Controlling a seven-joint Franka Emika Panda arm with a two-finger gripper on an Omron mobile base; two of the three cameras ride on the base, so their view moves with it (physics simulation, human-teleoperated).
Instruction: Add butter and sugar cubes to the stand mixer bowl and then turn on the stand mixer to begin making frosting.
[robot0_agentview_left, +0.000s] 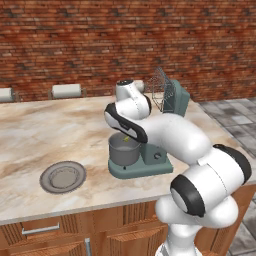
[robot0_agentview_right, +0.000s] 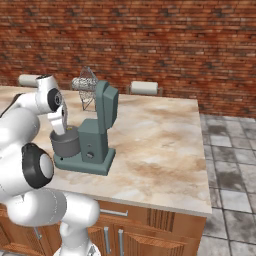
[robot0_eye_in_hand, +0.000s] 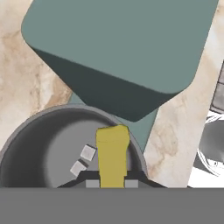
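The gripper (robot0_eye_in_hand: 112, 183) hangs just over the bowl (robot0_eye_in_hand: 39, 144), and its two fingers (robot0_eye_in_hand: 92, 183) are pinched on the butter (robot0_eye_in_hand: 112, 153). The yellow stick points down into the bowl, likely so it can fall straight in when the fingers let go. Two sugar cubes (robot0_eye_in_hand: 83, 160) already lie on the bowl's floor, just left of the butter, so that part of the job looks done.

The bowl sits on the flat base of the mixer (robot0_agentview_right: 95, 135), near the middle of the counter (robot0_agentview_left: 45, 130). The mixer's head is tipped up and back, with the whisk (robot0_agentview_left: 161, 90) lifted high. This keeps the top of the bowl open for the arm.

A round grey plate (robot0_agentview_left: 62, 176) rests on the counter to the left of the mixer, well apart from it.

From the left base view, the arm covers the middle of the mixer, and only a tiny bit of yellow peeks over the bowl's rim. The fingertips are mostly cut off at the bottom of the hand view. The mixer's knob is too small to see well.
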